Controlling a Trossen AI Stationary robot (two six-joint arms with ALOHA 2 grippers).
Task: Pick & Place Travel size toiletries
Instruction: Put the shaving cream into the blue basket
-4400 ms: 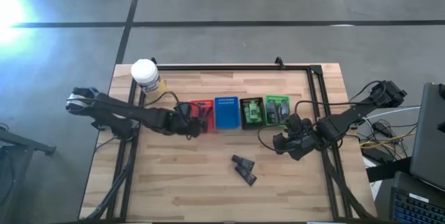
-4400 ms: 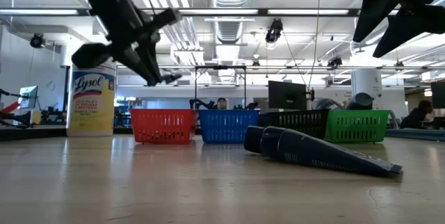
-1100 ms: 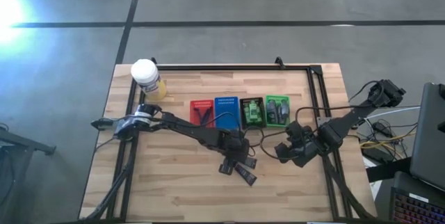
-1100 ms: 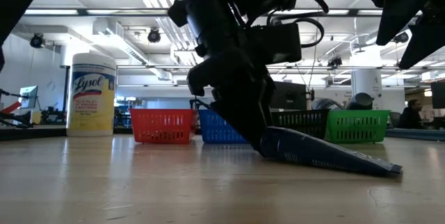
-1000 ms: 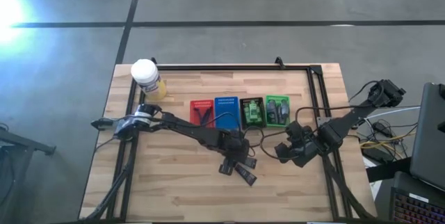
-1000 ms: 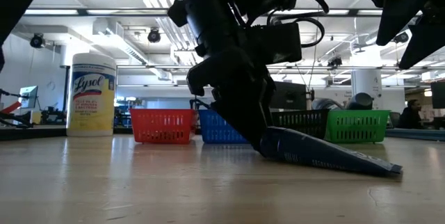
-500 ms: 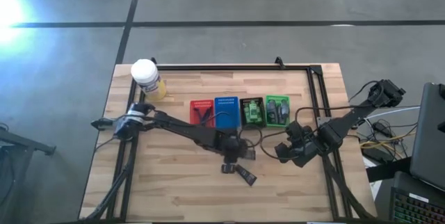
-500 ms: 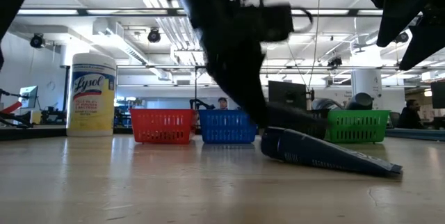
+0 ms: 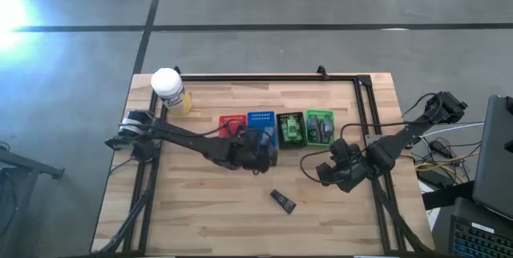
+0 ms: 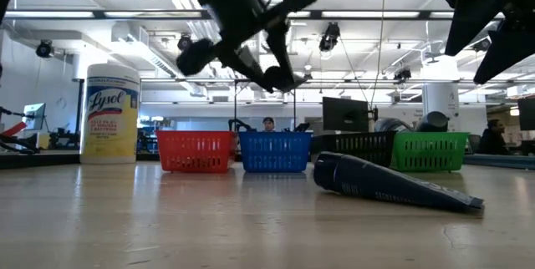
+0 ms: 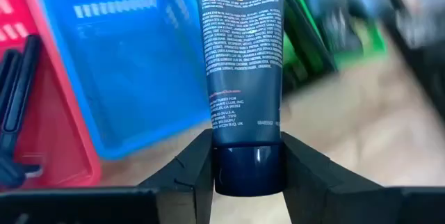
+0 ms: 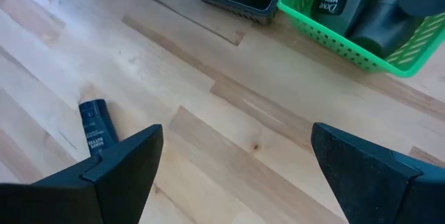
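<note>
Gripping a dark navy tube (image 11: 240, 64) by its cap end, the left gripper (image 11: 245, 165) has its fingers (image 11: 191, 172) closed on either side of the cap. In the left wrist view the tube's long axis runs straight away from the gripper, its flat crimped end pointing out over the blue basket (image 11: 132, 71), with the red basket (image 11: 35, 113) alongside and a green one blurred farther off. In the high view the left gripper (image 9: 258, 152) sits at frame centre, at the lower edge of the blue basket (image 9: 260, 126); the tube cannot be made out there.

A second tube (image 9: 282, 201) lies alone on the worktop (image 9: 200, 210), lower centre of the high view, long axis diagonal, running from upper left to lower right. In the low view it rests right of centre (image 10: 393, 185), rounded cap toward the left, tapering to the right.

The right gripper (image 9: 325, 171) hovers at centre-right of the high view, its fingers (image 12: 115, 165) spread wide apart and holding nothing.

A second ago the left gripper was down among two tubes on the worktop; half a second ago it was lifting away. Now it has swung up toward the baskets, carrying one tube, and only one stays on the worktop. The right arm has not moved.
</note>
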